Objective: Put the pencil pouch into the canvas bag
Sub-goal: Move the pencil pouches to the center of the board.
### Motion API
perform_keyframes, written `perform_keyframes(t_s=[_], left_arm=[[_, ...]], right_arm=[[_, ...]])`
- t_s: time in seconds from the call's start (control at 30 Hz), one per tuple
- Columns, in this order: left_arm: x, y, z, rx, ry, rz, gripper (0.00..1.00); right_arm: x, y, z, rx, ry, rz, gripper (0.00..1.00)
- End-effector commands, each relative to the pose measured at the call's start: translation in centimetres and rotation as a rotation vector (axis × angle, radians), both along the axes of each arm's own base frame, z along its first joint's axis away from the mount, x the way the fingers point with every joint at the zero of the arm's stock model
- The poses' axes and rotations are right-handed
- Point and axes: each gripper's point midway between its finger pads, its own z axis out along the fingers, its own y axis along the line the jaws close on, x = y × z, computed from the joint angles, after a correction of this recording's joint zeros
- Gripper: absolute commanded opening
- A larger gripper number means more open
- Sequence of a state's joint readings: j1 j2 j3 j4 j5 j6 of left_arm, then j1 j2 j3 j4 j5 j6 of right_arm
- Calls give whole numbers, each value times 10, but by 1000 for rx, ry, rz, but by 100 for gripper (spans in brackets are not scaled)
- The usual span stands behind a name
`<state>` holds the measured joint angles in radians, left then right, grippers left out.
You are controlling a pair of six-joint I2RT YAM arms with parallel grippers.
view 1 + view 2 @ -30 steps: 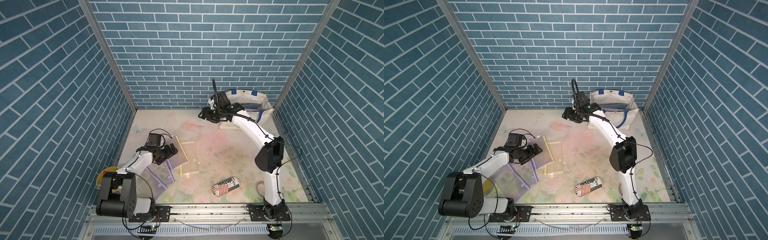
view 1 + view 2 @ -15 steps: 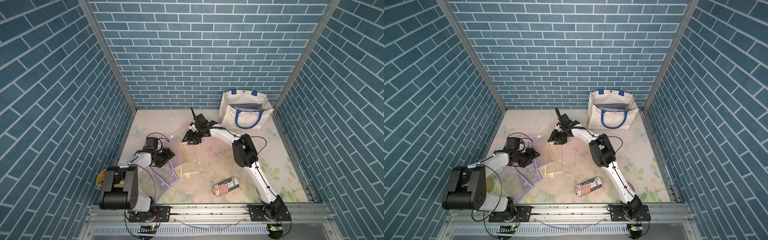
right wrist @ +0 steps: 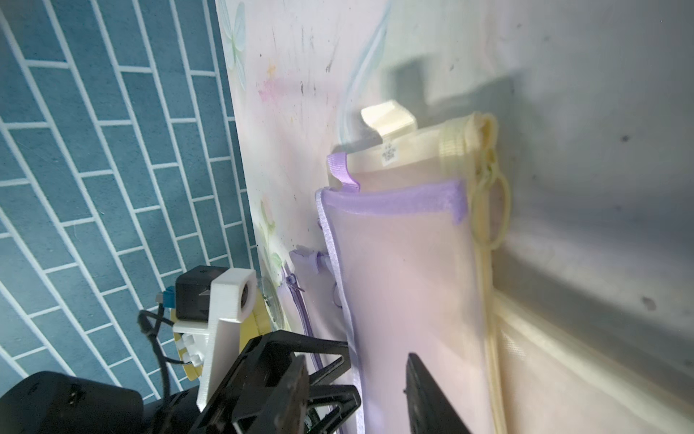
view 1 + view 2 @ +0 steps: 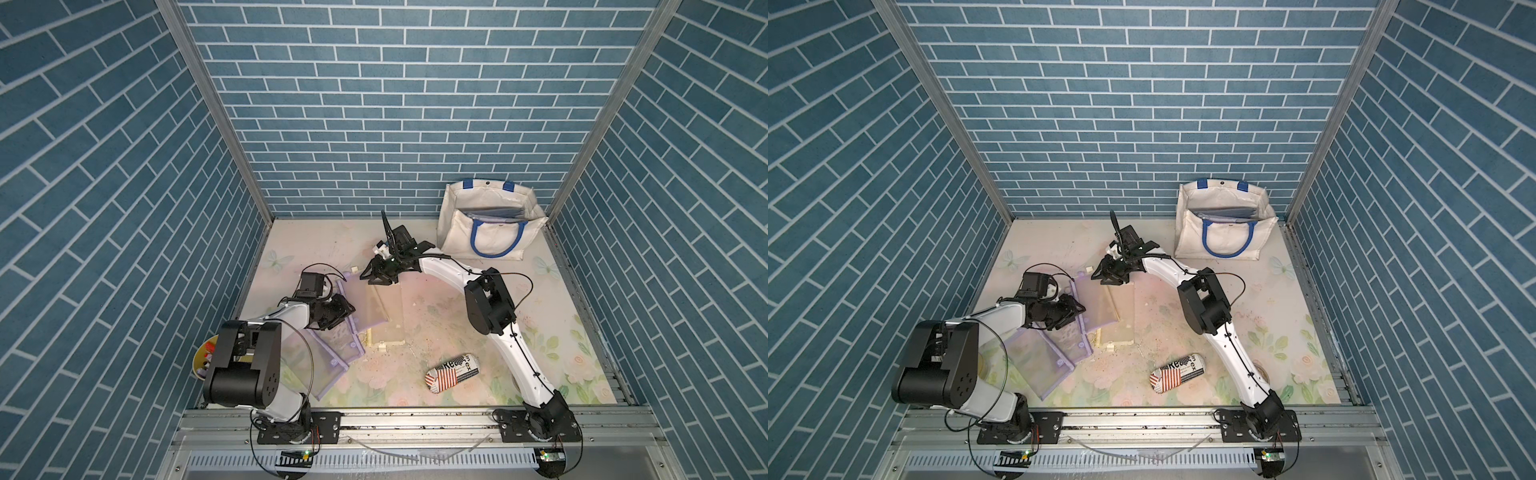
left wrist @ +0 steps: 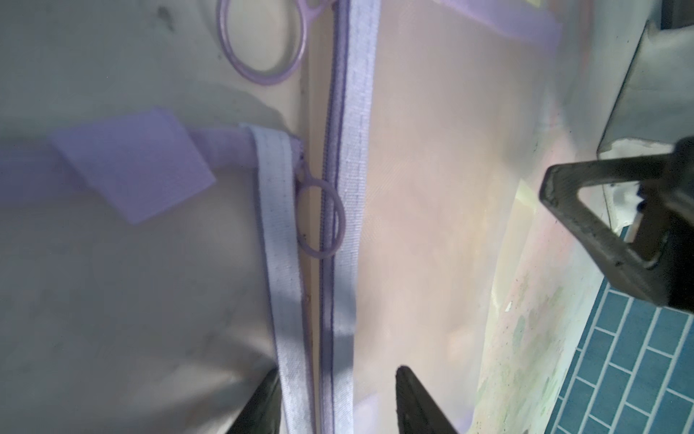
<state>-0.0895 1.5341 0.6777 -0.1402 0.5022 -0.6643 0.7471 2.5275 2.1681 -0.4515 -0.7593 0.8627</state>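
The pencil pouch (image 4: 368,305) (image 4: 1100,303) is a clear mesh pouch with purple trim, lying flat on top of other pouches left of centre. My left gripper (image 4: 345,313) (image 5: 334,406) sits at its near left edge. Its fingers stand apart astride the zipper tape (image 5: 349,225), with a gap on one side. My right gripper (image 4: 372,278) (image 3: 360,398) is low over the pouch's far end, jaws partly apart with the mesh (image 3: 405,282) between them. The canvas bag (image 4: 490,232) (image 4: 1223,232) stands open at the back right, with bluish flat things inside.
A yellow-trimmed mesh pouch (image 4: 390,307) lies under and beside the purple one. More purple-trimmed pouches (image 4: 332,361) fan out toward the front left. A flag-printed pouch (image 4: 452,372) lies front centre. A yellow bowl (image 4: 203,357) sits behind the left arm's base.
The right arm swung from the bag's mouth leftward and down to the pouches. The left gripper slid onto the purple pouch's edge. Both pairs of jaws have narrowed.
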Motion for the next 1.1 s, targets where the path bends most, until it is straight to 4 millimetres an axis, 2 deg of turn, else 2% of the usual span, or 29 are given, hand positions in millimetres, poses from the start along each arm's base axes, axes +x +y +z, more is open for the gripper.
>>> perform_keyframes(t_s=[0.0,0.03,0.07,0.13,0.23,0.33,0.37,0.4,0.5,0.57,0.7,0.73,0.83,0.97,1.07], left_arm=[[0,-11,-8,0,26,-27,48],[-1,-14,-11,1,32,-33,48],[8,-19,-5,-3,10,-42,48],[13,-26,-4,-3,4,-61,48],[21,-39,-2,-2,-5,-92,48],[26,-46,1,0,-13,-111,48],[26,-48,2,0,-13,-114,48],[27,-48,4,0,-17,-117,48],[27,-49,6,0,-18,-122,48],[27,-50,5,-2,-15,-124,48],[24,-59,0,-4,-4,-143,47],[24,-61,-1,-2,-3,-147,47],[22,-68,-1,-3,-2,-160,43],[19,-75,-6,-8,9,-167,37],[19,-77,-8,-9,13,-168,35]], right_arm=[[-10,-14,5,-47,-4,2,42],[-8,-18,8,-50,-11,-7,42],[-7,-22,11,-53,-19,-19,41],[-3,-34,17,-60,-32,-48,41],[4,-56,28,-85,-59,-101,41],[10,-83,31,-120,-78,-157,41],[11,-91,25,-139,-73,-175,41],[12,-99,35,-136,-89,-193,41],[13,-114,28,-149,-77,-220,41],[13,-115,22,-150,-65,-218,41],[12,-102,17,-120,-42,-187,41],[11,-100,2,-132,-17,-180,40],[10,-94,-6,-127,5,-172,40],[7,-96,-15,-153,23,-174,40],[5,-104,-10,-188,-10,-172,39]])
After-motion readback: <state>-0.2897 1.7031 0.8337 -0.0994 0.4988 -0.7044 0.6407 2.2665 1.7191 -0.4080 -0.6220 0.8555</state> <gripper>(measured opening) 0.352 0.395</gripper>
